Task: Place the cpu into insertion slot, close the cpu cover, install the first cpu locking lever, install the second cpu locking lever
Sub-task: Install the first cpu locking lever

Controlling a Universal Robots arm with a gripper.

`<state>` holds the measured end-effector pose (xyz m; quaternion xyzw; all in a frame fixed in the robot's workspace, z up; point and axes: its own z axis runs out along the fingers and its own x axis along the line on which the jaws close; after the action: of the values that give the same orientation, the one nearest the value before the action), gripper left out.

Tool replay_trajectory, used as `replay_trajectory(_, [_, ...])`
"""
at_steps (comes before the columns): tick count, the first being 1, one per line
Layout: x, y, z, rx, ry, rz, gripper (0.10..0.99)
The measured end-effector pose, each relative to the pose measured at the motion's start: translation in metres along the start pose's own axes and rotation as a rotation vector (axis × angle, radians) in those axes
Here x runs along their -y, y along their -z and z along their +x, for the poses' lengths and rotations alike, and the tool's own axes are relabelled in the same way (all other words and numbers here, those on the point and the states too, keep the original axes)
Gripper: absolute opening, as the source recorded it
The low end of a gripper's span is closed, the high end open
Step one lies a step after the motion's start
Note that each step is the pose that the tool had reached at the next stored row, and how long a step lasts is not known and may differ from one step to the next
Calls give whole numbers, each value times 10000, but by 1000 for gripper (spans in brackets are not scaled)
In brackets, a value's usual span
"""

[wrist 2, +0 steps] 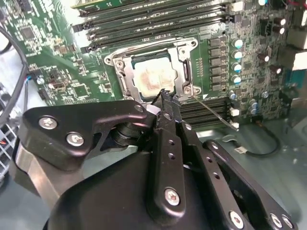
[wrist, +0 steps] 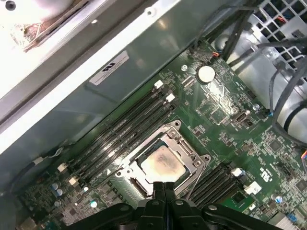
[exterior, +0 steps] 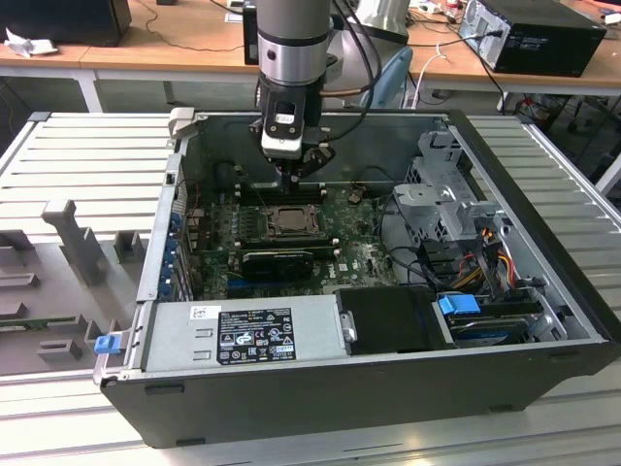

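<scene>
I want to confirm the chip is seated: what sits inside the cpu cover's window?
The cpu fills the window of the cpu cover, its pale face smudged. Whatever lies beneath the cpu is covered by it, and in the second wrist view the gripper hides part of the cover's edge.

Corner of insertion slot [wrist: 138,184] behind pincer [wrist: 165,185]
</scene>
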<state>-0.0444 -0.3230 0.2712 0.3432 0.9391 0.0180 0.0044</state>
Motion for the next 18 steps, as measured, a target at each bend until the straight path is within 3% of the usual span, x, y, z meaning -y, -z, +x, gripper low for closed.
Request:
replay_trajectory(4, [0,0,0,-24,640,3,106])
replay_trajectory(7, [0,0,0,-67,1804,8,106])
replay_trajectory(18, [0,-4,0,-176,4773,20,106])
